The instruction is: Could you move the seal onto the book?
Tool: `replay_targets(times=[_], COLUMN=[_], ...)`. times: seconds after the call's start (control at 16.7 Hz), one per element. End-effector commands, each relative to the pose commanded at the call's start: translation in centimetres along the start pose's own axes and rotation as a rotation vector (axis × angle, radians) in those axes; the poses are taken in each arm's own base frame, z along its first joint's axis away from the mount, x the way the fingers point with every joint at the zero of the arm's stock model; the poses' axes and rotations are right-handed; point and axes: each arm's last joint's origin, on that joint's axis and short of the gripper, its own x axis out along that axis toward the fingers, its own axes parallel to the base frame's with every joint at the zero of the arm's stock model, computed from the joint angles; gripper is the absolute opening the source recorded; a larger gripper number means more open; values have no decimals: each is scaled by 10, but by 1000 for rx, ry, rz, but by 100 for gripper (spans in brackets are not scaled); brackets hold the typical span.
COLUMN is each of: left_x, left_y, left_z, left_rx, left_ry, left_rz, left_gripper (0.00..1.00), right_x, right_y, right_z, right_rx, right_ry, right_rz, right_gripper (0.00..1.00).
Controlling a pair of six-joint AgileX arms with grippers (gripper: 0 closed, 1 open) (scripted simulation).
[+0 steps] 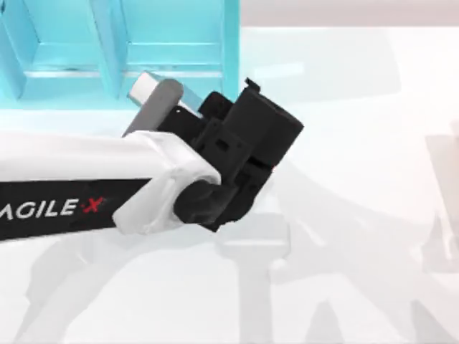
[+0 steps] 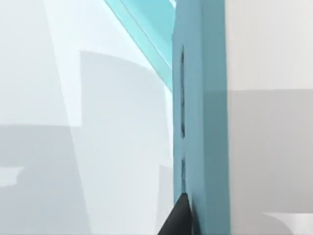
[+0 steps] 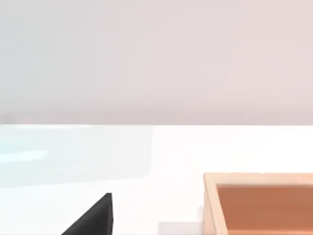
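The white table [image 1: 358, 86] carries a bright teal shelf unit [image 1: 129, 50] at its far left, and my left arm [image 1: 79, 190] reaches across in front of it. The left gripper [image 1: 269, 154] hangs at the shelf's right end. I cannot tell how far it is open; a dark fingertip [image 2: 178, 220] sits against the teal wall.

A tall teal-blue panel [image 2: 201, 117] with dark slots in its narrow face is seen standing on the pale white table [image 2: 58, 147]. A black pointed fingertip [image 2: 178, 220] is seen touching its base.
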Motion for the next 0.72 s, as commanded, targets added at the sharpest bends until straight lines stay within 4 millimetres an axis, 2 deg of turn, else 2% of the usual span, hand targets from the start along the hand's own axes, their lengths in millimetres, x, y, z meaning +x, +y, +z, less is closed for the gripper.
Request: replay_targets(times=[0.36,0.54,0.72], left_x=[-23,-35,-45], left_y=[-2,-4,-6], left_z=[-79,-106,-124], left_rx=[-352,-510,-631], left_ry=[-123,-166,-189], left_rz=[-54,-126,-192], left_gripper=[0,0,0], right_x=[0,0,0], right_y=[0,0,0], right_z=[0,0,0], right_rx=[0,0,0], right_ry=[0,0,0], right_rz=[0,0,0], right_gripper=[100,100,100])
